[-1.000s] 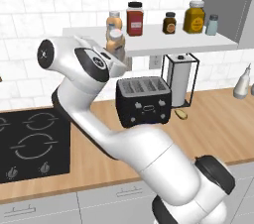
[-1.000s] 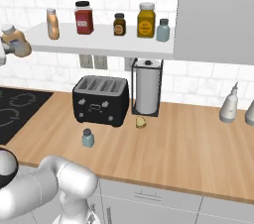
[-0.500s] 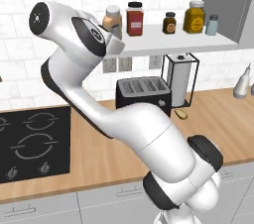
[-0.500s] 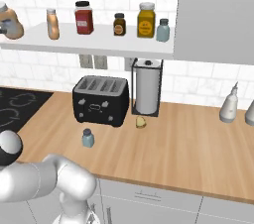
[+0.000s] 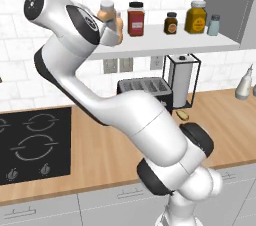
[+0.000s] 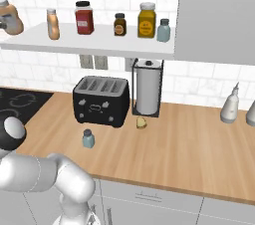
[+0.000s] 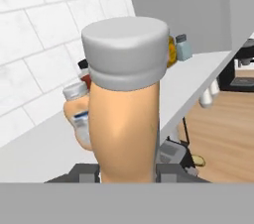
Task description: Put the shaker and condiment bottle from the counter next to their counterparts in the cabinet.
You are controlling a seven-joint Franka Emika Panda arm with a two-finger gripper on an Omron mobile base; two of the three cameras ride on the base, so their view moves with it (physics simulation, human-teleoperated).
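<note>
My gripper [image 5: 109,24] is shut on the peach-orange condiment bottle [image 5: 106,13], holding it upright just above the left end of the cabinet shelf [image 5: 165,45]. In the hand view the held bottle [image 7: 126,119] stands large between the fingers [image 7: 84,172]. Its counterpart bottle [image 7: 77,114] stands on the shelf close behind it, to the left. In the right base view the held bottle [image 6: 10,19] is left of the counterpart bottle [image 6: 53,24]. A blue-grey shaker [image 6: 88,139] stands on the counter in front of the toaster. Its counterpart shaker [image 6: 163,30] is at the shelf's right end.
On the shelf stand a red jar [image 6: 84,18], a small dark jar [image 6: 119,24] and an amber jar [image 6: 147,20]. Below are a black toaster [image 6: 102,101] and a paper towel holder [image 6: 147,92]. A grey cupboard panel [image 6: 219,15] bounds the shelf's right end.
The arm has swung upward and lifted the held bottle from below shelf level to just above the shelf's left end. The shaker on the counter has not moved.
</note>
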